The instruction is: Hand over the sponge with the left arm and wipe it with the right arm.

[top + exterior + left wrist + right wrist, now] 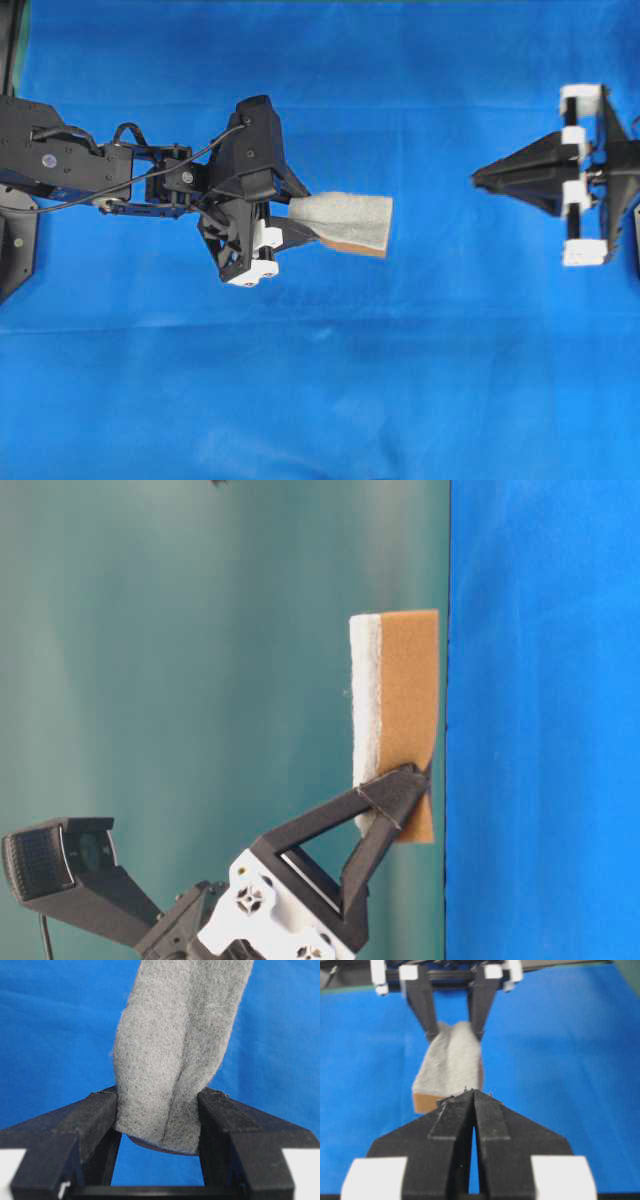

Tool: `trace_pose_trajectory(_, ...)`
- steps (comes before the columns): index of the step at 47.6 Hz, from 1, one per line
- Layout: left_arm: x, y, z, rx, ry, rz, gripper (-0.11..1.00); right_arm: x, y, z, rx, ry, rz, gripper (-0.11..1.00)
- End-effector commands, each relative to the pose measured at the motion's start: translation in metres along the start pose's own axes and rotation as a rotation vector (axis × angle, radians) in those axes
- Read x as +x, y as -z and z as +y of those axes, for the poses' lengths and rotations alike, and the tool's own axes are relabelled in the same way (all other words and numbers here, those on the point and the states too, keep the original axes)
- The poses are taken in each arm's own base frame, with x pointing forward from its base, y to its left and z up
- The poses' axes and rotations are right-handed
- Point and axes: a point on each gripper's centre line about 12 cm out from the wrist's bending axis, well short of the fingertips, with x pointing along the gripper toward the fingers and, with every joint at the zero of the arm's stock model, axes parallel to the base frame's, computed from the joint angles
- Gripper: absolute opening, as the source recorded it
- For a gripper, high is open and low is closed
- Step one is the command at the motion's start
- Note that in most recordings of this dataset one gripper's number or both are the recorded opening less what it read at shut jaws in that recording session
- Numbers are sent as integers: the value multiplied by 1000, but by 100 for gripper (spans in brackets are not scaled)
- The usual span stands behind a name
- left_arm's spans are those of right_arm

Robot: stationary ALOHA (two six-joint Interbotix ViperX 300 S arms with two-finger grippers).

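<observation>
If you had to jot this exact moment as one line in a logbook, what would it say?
left gripper: shut on sponge, held out above the blue cloth | right gripper: shut, empty, apart from sponge | handover: not yet done

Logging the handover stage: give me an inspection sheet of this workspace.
Surface: blue cloth, bare where visible.
Job's things: sponge, grey-white over orange-brown, held off the cloth, free end toward the right arm.
Clutter: nothing seen.
Grippers: left claw pinching one end of the sponge; right claw shut, empty, apart from the sponge.
Cables: black cable along the left arm.
Surroundings: teal backdrop behind the table.
</observation>
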Motion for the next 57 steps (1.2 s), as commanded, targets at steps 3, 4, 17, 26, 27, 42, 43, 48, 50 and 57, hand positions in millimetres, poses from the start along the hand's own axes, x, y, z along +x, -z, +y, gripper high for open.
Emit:
trace_pose_trajectory(3,-5,-10,-1,-1,4,-32,38,15,-16,10,8,-33,-18,1)
trace_pose_trajectory(4,-5,-10,-1,-2,3,-32,38,20,-16,12,11,-38,-11,1)
trace_pose_trajectory(17,-5,-9,0,-4,1,-31,38,62,-10,18,27,-45,69,68)
trace_pose_trajectory(26,-5,-9,1,-5,-1,-27,38,92,-10,20,56,-37,101,73)
trace_pose_trajectory(27,-5,-9,1,-6,-1,-27,38,95,-9,20,57,-35,107,74)
trace_pose_trajectory(42,-4,-8,1,-5,-1,-22,38,116,0,14,60,-14,161,74)
trace_pose_trajectory(43,-5,-8,1,-5,-2,-21,38,117,1,14,59,-13,163,74)
trace_pose_trajectory(48,-5,-8,1,-4,-3,-22,38,118,4,13,60,-11,173,74)
trace_pose_trajectory(50,-5,-8,1,-3,-1,-22,38,119,6,12,61,-6,182,74)
trace_pose_trajectory(57,-5,-8,1,-3,-1,-22,38,122,15,8,63,5,213,74)
